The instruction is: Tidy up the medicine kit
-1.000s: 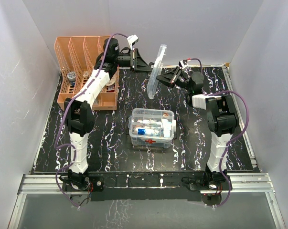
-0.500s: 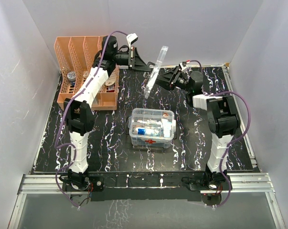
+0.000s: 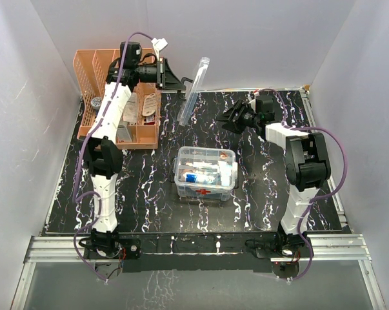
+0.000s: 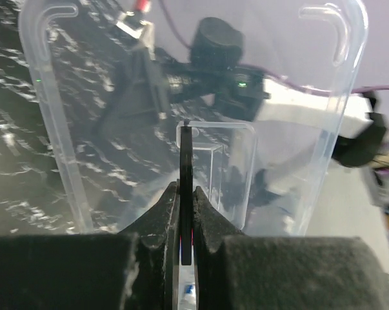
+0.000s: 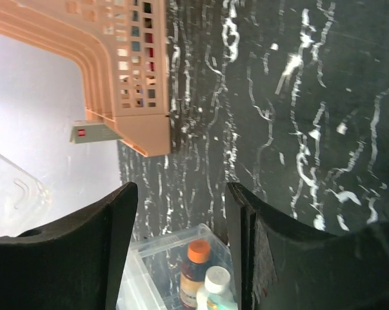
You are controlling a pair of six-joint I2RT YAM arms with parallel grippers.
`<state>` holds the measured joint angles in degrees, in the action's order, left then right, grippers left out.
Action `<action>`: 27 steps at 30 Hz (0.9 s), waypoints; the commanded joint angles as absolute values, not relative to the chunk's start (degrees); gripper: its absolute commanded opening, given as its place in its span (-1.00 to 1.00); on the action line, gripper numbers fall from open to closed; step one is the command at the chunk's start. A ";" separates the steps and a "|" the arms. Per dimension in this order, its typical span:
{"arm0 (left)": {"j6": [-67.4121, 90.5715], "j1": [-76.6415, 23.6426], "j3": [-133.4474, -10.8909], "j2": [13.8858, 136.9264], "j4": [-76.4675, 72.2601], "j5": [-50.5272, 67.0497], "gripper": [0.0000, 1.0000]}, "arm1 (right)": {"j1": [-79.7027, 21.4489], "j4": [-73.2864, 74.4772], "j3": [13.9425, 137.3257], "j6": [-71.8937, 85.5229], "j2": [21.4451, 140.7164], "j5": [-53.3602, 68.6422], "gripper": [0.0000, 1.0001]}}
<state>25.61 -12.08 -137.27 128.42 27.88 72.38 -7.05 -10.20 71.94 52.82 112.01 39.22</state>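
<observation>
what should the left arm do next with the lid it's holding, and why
Probably lower the clear lid onto bare table away from the medicine kit. The left gripper alone pinches its handle, holding it tilted in the air; the right gripper is open and empty, and the orange rack holds packs to go in.

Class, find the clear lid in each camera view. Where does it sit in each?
Top external: clear lid upper middle, tilted, in the left gripper.
Left wrist: fills the frame, dark handle pinched between the fingers.
Right wrist: probably the clear corner at the left edge.
Shared landmark: orange rack, upper left in top external and right wrist.
</observation>
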 commanded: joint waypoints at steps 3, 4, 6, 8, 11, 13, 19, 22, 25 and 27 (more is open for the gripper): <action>1.93 -15.99 -143.76 126.86 49.58 56.99 -1.00 | -6.85 -1.22 75.65 45.95 108.27 34.98 0.09; -1.47 -16.85 -143.10 125.95 51.15 55.22 -1.00 | -6.85 -0.18 76.21 45.54 108.32 34.13 0.09; -9.25 -18.73 -142.26 124.43 56.00 51.77 -1.00 | -6.83 3.12 77.92 44.15 108.52 31.71 0.14; -16.99 -20.89 -142.48 124.15 61.53 47.32 -1.00 | -6.86 8.83 80.47 42.01 108.85 28.51 0.17; -25.87 -22.48 -142.94 124.43 68.68 42.17 -1.00 | -6.86 17.39 84.62 38.71 109.56 22.36 0.21; -31.21 -22.76 -142.67 124.37 71.97 39.16 -1.00 | -6.77 21.45 86.32 36.97 109.70 18.39 0.23; -38.91 -22.82 -142.38 123.30 74.33 35.68 -1.00 | -6.23 24.96 84.64 35.59 107.86 11.66 0.28; -41.32 -22.85 -142.31 122.76 74.61 35.80 -1.00 | -5.96 25.64 83.65 34.97 107.75 11.86 0.28; -43.29 -23.15 -142.70 122.50 75.49 35.64 -1.00 | -5.89 26.50 83.01 34.64 107.80 11.87 0.28; -44.19 -23.57 -143.27 122.44 76.33 35.57 -1.00 | -5.89 26.67 82.61 34.54 107.76 11.74 0.28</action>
<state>-38.87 -22.72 -142.10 127.81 73.12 35.05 -6.20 26.02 83.33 36.05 110.91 13.56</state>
